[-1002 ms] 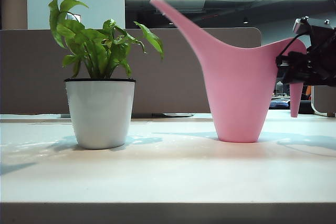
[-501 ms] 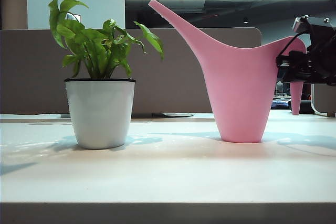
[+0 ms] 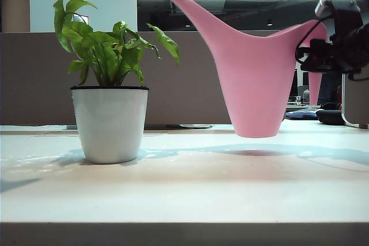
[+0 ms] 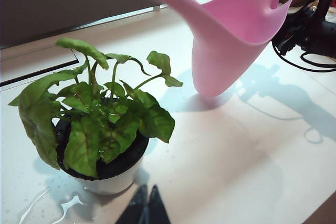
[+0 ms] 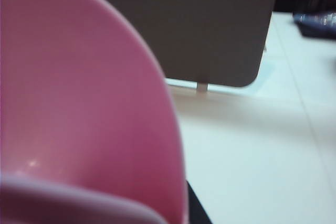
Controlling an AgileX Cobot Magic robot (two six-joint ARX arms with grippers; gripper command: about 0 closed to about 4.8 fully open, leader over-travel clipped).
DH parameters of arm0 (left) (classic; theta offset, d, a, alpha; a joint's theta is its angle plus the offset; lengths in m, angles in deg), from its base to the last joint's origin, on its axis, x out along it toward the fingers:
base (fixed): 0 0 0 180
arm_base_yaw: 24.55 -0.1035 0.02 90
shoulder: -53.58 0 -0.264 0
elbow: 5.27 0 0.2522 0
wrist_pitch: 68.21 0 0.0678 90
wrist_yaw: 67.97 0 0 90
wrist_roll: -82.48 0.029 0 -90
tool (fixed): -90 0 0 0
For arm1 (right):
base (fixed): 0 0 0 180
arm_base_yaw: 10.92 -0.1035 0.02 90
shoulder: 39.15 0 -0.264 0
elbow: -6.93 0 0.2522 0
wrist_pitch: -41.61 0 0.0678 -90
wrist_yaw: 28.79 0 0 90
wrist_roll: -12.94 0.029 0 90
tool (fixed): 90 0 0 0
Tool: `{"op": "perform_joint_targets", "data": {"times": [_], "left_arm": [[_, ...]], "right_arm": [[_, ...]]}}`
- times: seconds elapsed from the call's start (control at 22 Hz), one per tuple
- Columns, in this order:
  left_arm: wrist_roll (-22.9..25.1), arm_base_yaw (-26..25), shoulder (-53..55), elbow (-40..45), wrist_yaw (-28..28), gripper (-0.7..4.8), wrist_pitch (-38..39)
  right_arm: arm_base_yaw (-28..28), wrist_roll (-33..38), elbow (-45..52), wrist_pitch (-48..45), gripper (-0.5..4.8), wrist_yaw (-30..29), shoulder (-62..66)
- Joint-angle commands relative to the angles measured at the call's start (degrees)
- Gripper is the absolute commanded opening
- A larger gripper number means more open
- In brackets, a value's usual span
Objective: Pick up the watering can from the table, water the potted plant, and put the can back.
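The pink watering can [image 3: 256,84] hangs a little above the white table [image 3: 184,188], its shadow beneath it and its spout aimed up and left toward the potted plant [image 3: 109,122]. My right gripper [image 3: 323,56] is shut on the can's handle at the right. In the right wrist view the can's body [image 5: 79,119] fills the left part of the frame, and only one dark finger [image 5: 195,211] shows beside it. In the left wrist view the plant [image 4: 100,124] is close, the can [image 4: 231,40] is beyond it, and my left gripper [image 4: 149,190] is shut and empty just in front of the pot.
A grey partition [image 3: 34,79] runs behind the table. Spilled water [image 4: 68,205] lies on the table beside the pot. Dark objects [image 3: 328,116] sit at the back right, and the right arm's cable [image 4: 294,64] hangs near the can.
The can has come up off the table in the right gripper, and its spout tip has risen and shifted slightly left. The plant and the left gripper have not moved.
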Motion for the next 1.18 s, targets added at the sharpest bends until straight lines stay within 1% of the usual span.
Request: {"op": "perform_joint_targets", "data": {"times": [0.05, 0.23, 0.36, 0.5, 0.55, 0.64, 0.77, 0.96, 1.09, 1.18], "left_arm": [[0.26, 0.09, -0.07, -0.20, 0.11, -0.04, -0.31], [0.24, 0.09, -0.07, -0.20, 0.11, -0.04, -0.31], [0.24, 0.09, -0.07, -0.20, 0.11, -0.04, -0.33], [0.24, 0.09, -0.07, -0.20, 0.07, -0.04, -0.31], [0.24, 0.09, -0.07, -0.20, 0.07, -0.04, -0.31], [0.24, 0.09, -0.07, -0.20, 0.07, -0.04, -0.28], [0.24, 0.09, -0.07, -0.20, -0.09, -0.04, -0.26], [0.24, 0.09, -0.09, -0.20, -0.09, -0.04, -0.15], [0.24, 0.09, -0.09, -0.20, -0.09, -0.04, 0.57], [0.24, 0.09, -0.15, -0.20, -0.07, -0.04, 1.11]], "right_arm": [[-0.37, -8.46, -0.52, -3.04, 1.42, -0.72, -3.52], [-0.44, -13.51, -0.76, -1.44, 1.42, 1.73, -6.88], [-0.44, -15.26, -1.14, -0.94, 1.42, 1.73, -9.11], [-0.46, -19.61, -3.50, 4.02, 1.43, 1.68, -11.06], [-0.72, -19.76, -4.94, 6.14, 1.43, 1.75, -11.50], [-0.94, -21.40, -6.67, 6.71, 1.43, 1.79, -11.82], [-2.05, -25.64, -8.31, 7.17, 1.43, 1.92, -12.09], [-4.09, -31.71, -11.06, 11.54, 1.42, 2.27, -12.28], [-6.01, -35.19, -12.26, 12.55, 1.38, 4.57, -12.31], [-6.88, -36.41, -12.76, 12.68, 1.38, 4.55, -12.35]]}}
